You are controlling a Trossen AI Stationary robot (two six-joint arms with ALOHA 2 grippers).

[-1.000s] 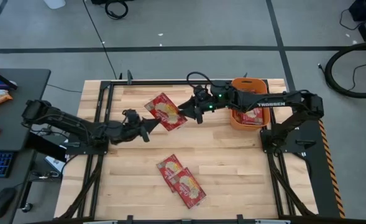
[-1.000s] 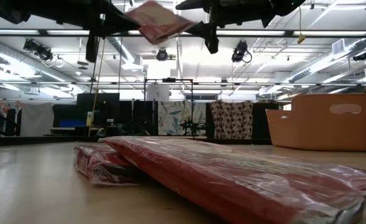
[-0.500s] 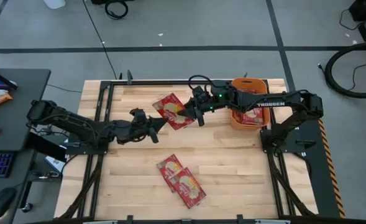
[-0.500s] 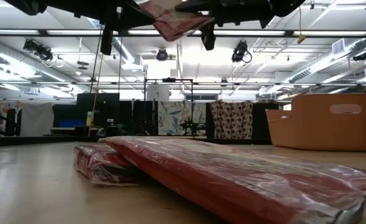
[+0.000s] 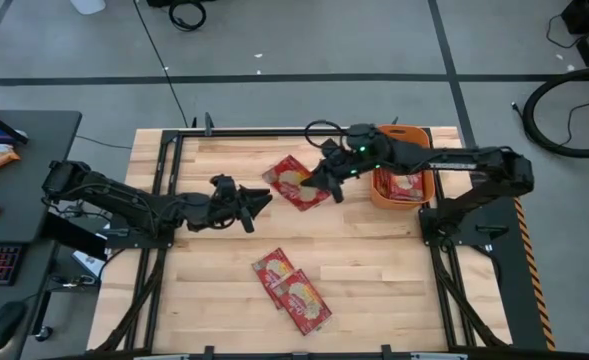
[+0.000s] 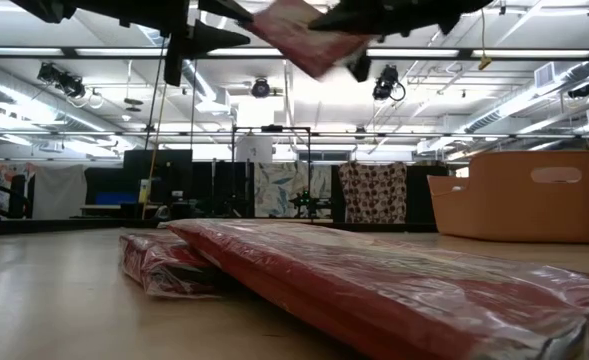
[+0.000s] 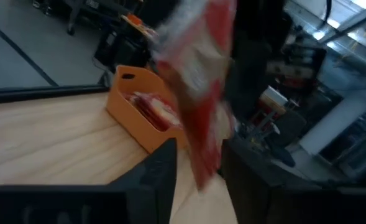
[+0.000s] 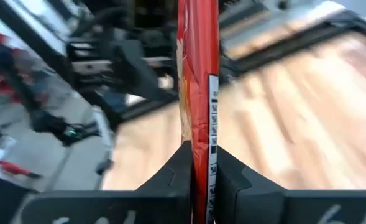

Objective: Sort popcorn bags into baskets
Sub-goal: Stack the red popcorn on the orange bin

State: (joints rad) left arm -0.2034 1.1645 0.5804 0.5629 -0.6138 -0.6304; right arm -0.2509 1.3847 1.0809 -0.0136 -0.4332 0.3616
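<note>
A red popcorn bag (image 5: 296, 182) hangs in the air over the table's far middle, with my right gripper (image 5: 326, 181) shut on it. It also shows high up in the low view as the bag (image 6: 309, 35). My left gripper (image 5: 263, 198) stands open just to the bag's left, its fingers apart from it. In the left wrist view the bag (image 7: 201, 81) shows beyond them. The orange basket (image 5: 378, 190) stands at the far right with bags inside. Two more bags (image 5: 292, 290) lie overlapping on the table near its front. My right gripper pinches the bag's edge on the basket side (image 8: 198, 140) between its two fingers, which reach in from the table's right. The bag stands edge-on between them. It is lifted clear of the table and slants in the low view.
The two lying bags (image 6: 374, 280) fill the front of the low view. Bare wood lies between them and the basket (image 6: 524, 195). A dark frame rims the table. A desk with a keyboard stands off the table's left side.
My left gripper carried the bag toward the table's right, then opened and let it go. My right gripper shut on the bag's other edge and has drawn it a little toward the basket, clear of the table all the while.
</note>
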